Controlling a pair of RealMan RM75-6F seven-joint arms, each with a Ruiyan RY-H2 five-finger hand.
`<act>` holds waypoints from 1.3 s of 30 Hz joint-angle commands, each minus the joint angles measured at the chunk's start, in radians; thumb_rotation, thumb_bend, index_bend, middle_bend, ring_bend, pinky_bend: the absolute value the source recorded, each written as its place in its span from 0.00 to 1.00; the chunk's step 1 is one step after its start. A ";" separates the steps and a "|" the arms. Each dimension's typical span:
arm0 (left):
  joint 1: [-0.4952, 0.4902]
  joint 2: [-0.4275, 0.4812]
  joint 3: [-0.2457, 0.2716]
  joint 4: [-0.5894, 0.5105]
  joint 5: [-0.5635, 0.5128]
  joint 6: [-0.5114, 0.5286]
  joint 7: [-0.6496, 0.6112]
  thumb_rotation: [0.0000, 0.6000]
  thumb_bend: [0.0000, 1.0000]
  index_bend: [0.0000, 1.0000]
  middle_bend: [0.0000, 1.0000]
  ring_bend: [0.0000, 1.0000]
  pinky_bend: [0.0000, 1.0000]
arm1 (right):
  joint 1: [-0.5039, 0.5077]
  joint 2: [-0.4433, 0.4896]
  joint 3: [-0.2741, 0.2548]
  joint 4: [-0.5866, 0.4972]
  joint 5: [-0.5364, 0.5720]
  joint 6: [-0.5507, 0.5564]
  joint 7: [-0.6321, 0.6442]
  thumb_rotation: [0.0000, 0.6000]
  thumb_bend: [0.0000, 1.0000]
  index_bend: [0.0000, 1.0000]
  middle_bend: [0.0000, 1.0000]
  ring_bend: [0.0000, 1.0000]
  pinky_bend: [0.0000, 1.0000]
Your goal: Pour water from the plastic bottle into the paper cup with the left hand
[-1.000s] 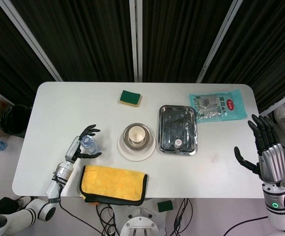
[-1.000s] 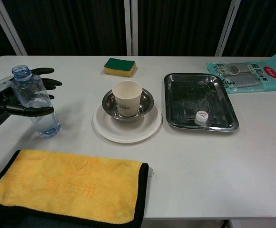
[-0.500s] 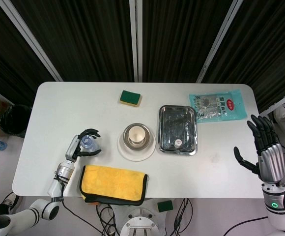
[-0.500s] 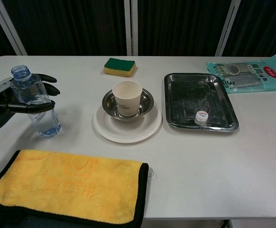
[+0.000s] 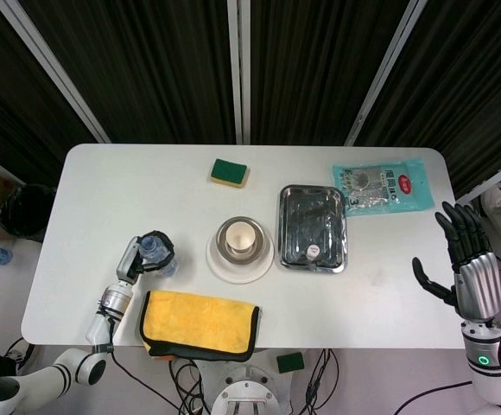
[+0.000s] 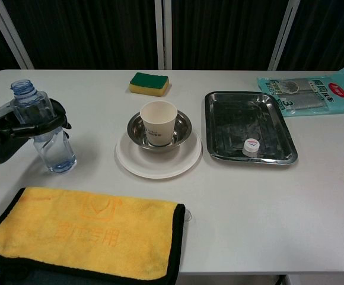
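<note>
An uncapped clear plastic bottle (image 6: 46,133) partly filled with water stands upright on the table at the left, seen from above as a bottle (image 5: 155,252). My left hand (image 6: 18,124) (image 5: 138,257) grips it around the upper body, fingers wrapped tight. The paper cup (image 6: 158,122) (image 5: 240,238) stands in a steel bowl (image 6: 182,126) on a white plate (image 6: 133,160), right of the bottle. My right hand (image 5: 466,264) hangs off the table's right edge, fingers spread and holding nothing.
A yellow towel (image 6: 83,234) lies at the front left. A steel tray (image 6: 249,133) holding the bottle cap (image 6: 251,145) sits right of the plate. A green sponge (image 6: 149,83) lies at the back, a teal packet (image 6: 308,89) at the back right.
My left hand's fingers have closed from spread beside the bottle to wrapped around it. The bottle stays on the table; the right hand has not moved.
</note>
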State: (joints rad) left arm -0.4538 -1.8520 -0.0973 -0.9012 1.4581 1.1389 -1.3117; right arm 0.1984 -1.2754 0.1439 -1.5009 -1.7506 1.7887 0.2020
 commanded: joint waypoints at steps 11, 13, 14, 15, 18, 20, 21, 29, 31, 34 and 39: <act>-0.001 0.003 0.001 0.004 0.021 0.027 -0.035 1.00 0.53 0.61 0.67 0.47 0.48 | 0.000 -0.007 0.002 0.012 0.004 -0.001 -0.005 1.00 0.38 0.00 0.00 0.00 0.00; -0.001 0.006 0.000 -0.001 0.028 0.040 -0.032 1.00 0.53 0.63 0.69 0.47 0.48 | 0.000 -0.007 0.002 0.012 0.005 -0.002 -0.006 1.00 0.38 0.00 0.00 0.00 0.00; -0.002 0.009 0.000 -0.005 0.031 0.046 -0.029 1.00 0.53 0.63 0.69 0.47 0.48 | 0.000 -0.007 0.002 0.012 0.006 -0.002 -0.006 1.00 0.38 0.00 0.00 0.00 0.00; -0.002 0.012 0.000 -0.008 0.034 0.052 -0.026 1.00 0.53 0.64 0.69 0.47 0.48 | 0.000 -0.007 0.002 0.012 0.005 -0.002 -0.006 1.00 0.38 0.00 0.00 0.00 0.00; -0.006 0.026 -0.003 -0.029 0.047 0.076 0.000 1.00 0.53 0.64 0.69 0.47 0.48 | -0.001 -0.005 0.001 0.010 0.005 -0.002 -0.008 1.00 0.38 0.00 0.00 0.00 0.00; -0.017 0.044 -0.010 -0.050 0.060 0.095 0.054 1.00 0.53 0.64 0.69 0.47 0.48 | -0.001 -0.004 0.002 0.008 0.005 -0.001 -0.009 1.00 0.38 0.00 0.00 0.00 0.00; -0.021 0.053 -0.014 -0.065 0.061 0.098 0.080 1.00 0.53 0.64 0.69 0.47 0.48 | -0.001 -0.004 0.002 0.008 0.005 -0.001 -0.009 1.00 0.38 0.00 0.00 0.00 0.00; -0.101 0.205 -0.067 -0.268 0.031 0.012 0.473 1.00 0.53 0.67 0.72 0.49 0.53 | 0.002 0.002 0.000 0.015 -0.011 0.006 0.005 1.00 0.38 0.00 0.00 0.00 0.00; -0.121 0.229 -0.088 -0.298 0.006 -0.015 0.584 1.00 0.54 0.68 0.73 0.50 0.53 | 0.002 0.002 0.000 0.024 -0.016 0.013 0.009 1.00 0.38 0.00 0.00 0.00 0.00; -0.148 0.251 -0.113 -0.334 -0.039 -0.055 0.735 1.00 0.54 0.68 0.73 0.50 0.53 | 0.001 0.004 0.002 0.028 -0.013 0.017 0.015 1.00 0.38 0.00 0.00 0.00 0.00; -0.195 0.244 -0.136 -0.347 -0.111 -0.127 0.933 1.00 0.54 0.68 0.73 0.50 0.55 | 0.003 0.005 0.007 0.037 -0.008 0.017 0.029 1.00 0.38 0.00 0.00 0.00 0.00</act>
State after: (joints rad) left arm -0.6002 -1.6263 -0.2020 -1.2124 1.4096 1.0782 -0.5001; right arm 0.2012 -1.2705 0.1500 -1.4645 -1.7585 1.8061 0.2296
